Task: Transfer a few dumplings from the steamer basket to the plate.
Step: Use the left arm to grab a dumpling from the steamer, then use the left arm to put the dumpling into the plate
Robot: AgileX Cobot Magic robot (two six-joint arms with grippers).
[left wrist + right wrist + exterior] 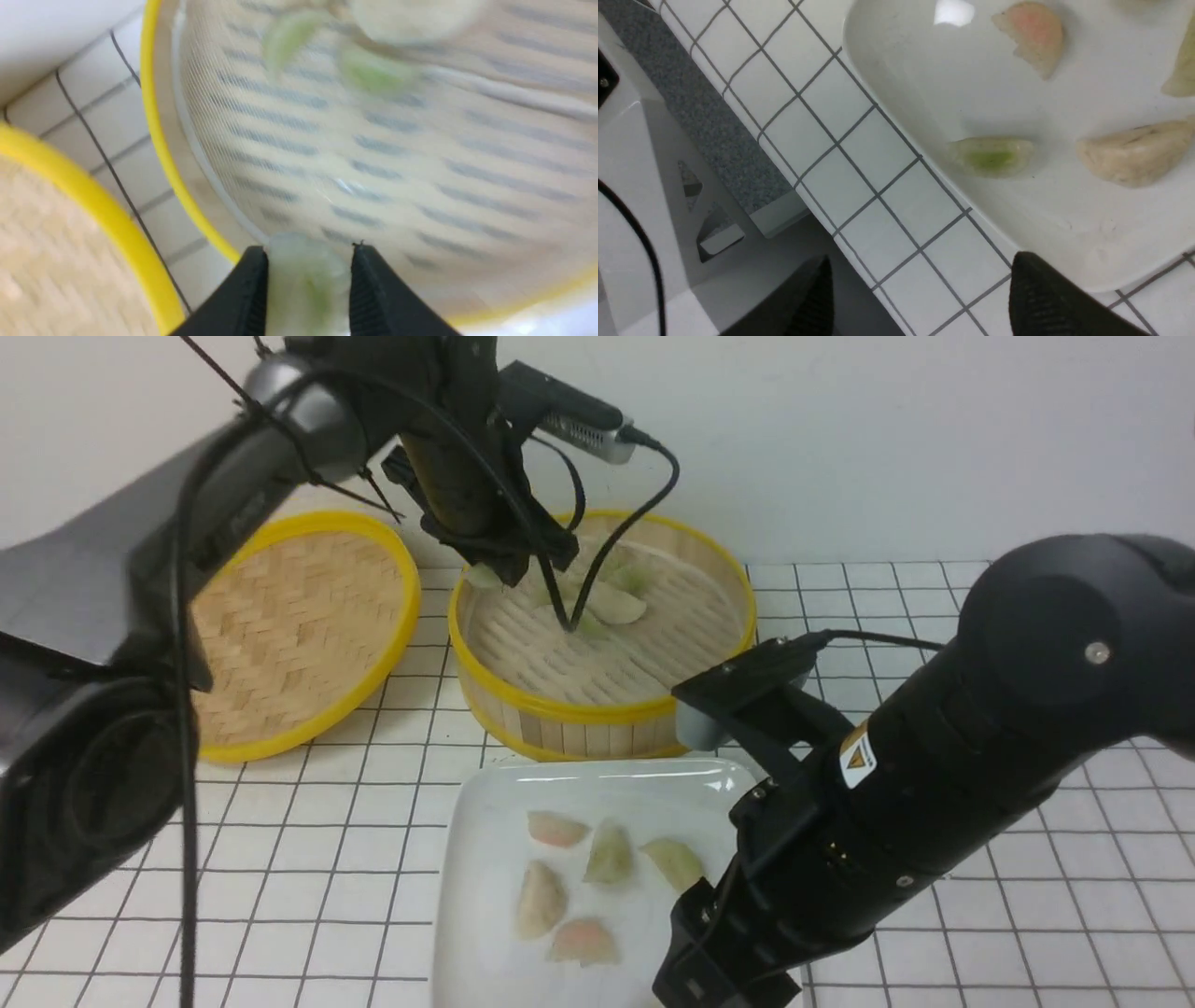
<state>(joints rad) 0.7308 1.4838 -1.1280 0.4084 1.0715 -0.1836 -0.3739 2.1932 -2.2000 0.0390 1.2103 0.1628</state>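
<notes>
Pinching a soft green dumpling [303,289], the left claw [309,254] hangs over the left edge of the round bamboo steamer basket [579,728] beside the woven lid [299,625], while the right claw [920,261], a triangle sticker [856,756] on its arm, gapes wide by the shiny white plate [476,821] holding seven dumplings [609,854].
</notes>
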